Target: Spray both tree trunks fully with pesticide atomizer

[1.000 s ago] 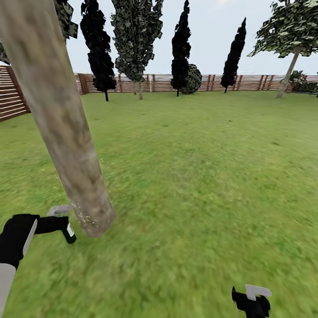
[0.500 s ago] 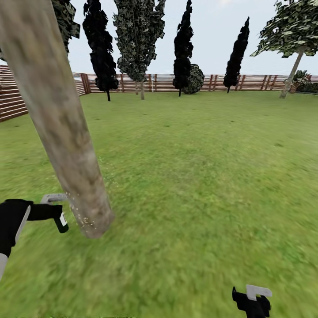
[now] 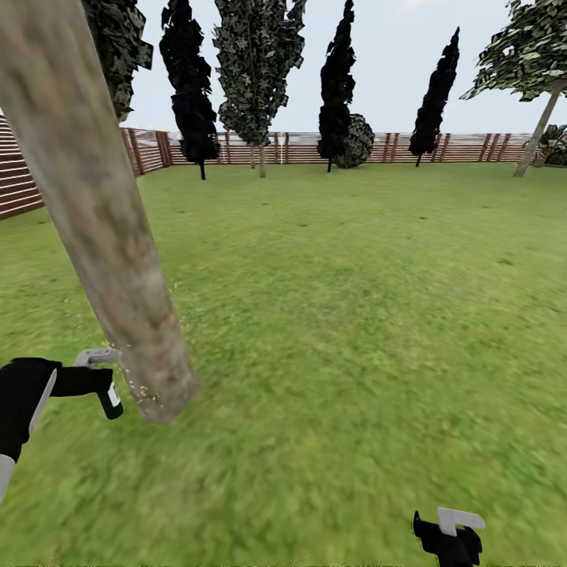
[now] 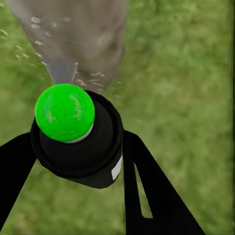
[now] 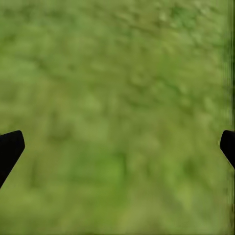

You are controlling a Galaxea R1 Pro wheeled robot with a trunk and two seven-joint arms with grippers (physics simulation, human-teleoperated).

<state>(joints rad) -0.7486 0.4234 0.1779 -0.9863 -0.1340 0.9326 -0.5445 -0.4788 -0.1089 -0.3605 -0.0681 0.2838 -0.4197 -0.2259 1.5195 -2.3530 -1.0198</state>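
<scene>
The spray bottle (image 3: 109, 391) in my left pincer (image 3: 88, 380), pinched tight, has crept closer to the trunk (image 3: 118, 260) base, where fresh droplets speckle the bark, so coverage is under way; my right pincer (image 3: 449, 535) hangs spread over grass.

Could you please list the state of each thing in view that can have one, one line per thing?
Left pincer: shut on the atomizer.
Atomizer: held, aimed at the near trunk's base, pale droplets beyond its nozzle.
Near tree trunk: leaning, pale specks low on the side facing the atomizer.
Right pincer: open, holding nothing, over grass.
Far tree: leaning, standing by the fence.
</scene>
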